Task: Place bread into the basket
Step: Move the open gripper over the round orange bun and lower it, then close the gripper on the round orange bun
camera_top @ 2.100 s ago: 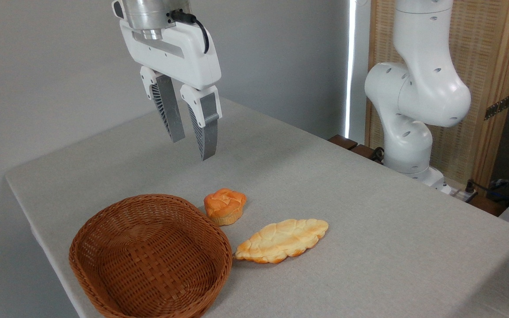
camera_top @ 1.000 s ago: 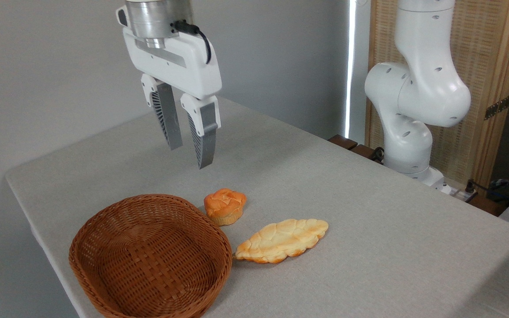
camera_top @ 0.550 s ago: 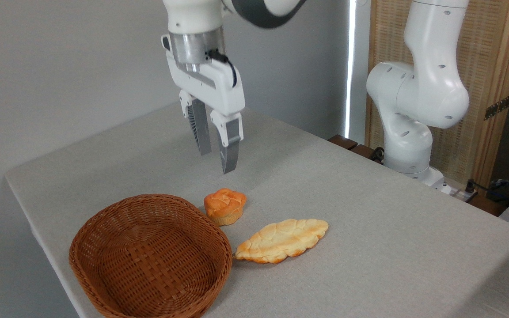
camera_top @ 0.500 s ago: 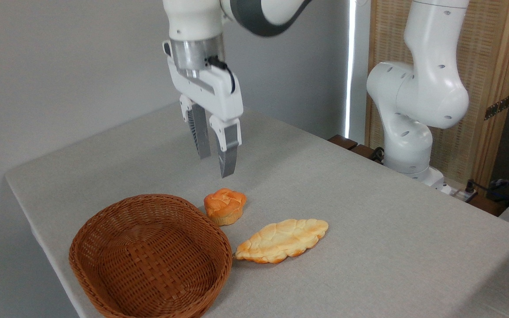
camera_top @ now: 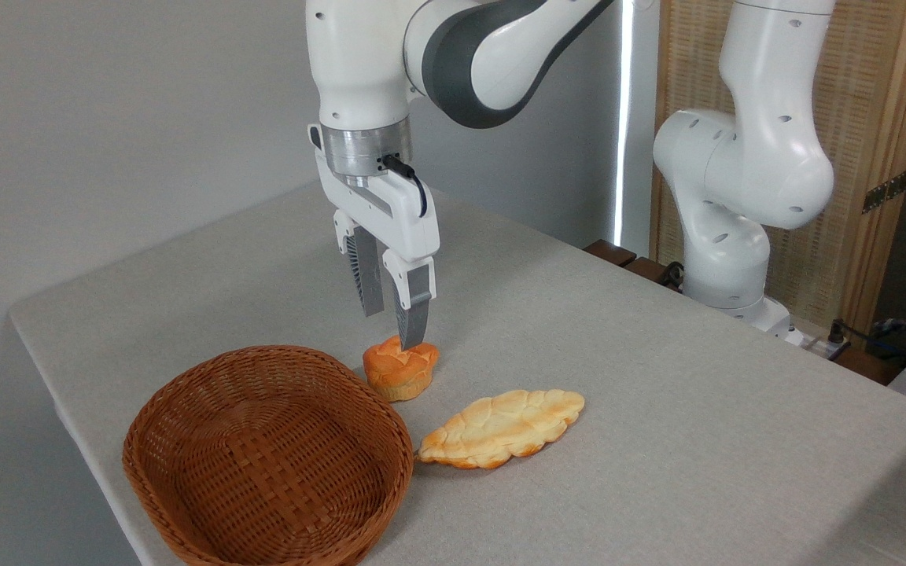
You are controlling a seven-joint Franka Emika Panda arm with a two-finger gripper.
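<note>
The bread, a small round orange-golden bun with a lumpy top, sits on the grey table just right of the basket's far rim. The brown woven wicker basket stands at the table's front left and holds nothing. My gripper hangs directly over the bun, pointing down, its two grey fingers fully open. The nearer fingertip overlaps the bun's top in the picture; whether it touches I cannot tell. Nothing is held between the fingers.
A longer flat leaf-shaped pale-golden bread lies right of the basket, in front of the bun. The arm's white base stands at the table's far right. The table edge runs close to the basket's left side.
The gripper has travelled from high over the table's left part to the right and down, ending just above the bun. The bun, flat bread and basket have not moved.
</note>
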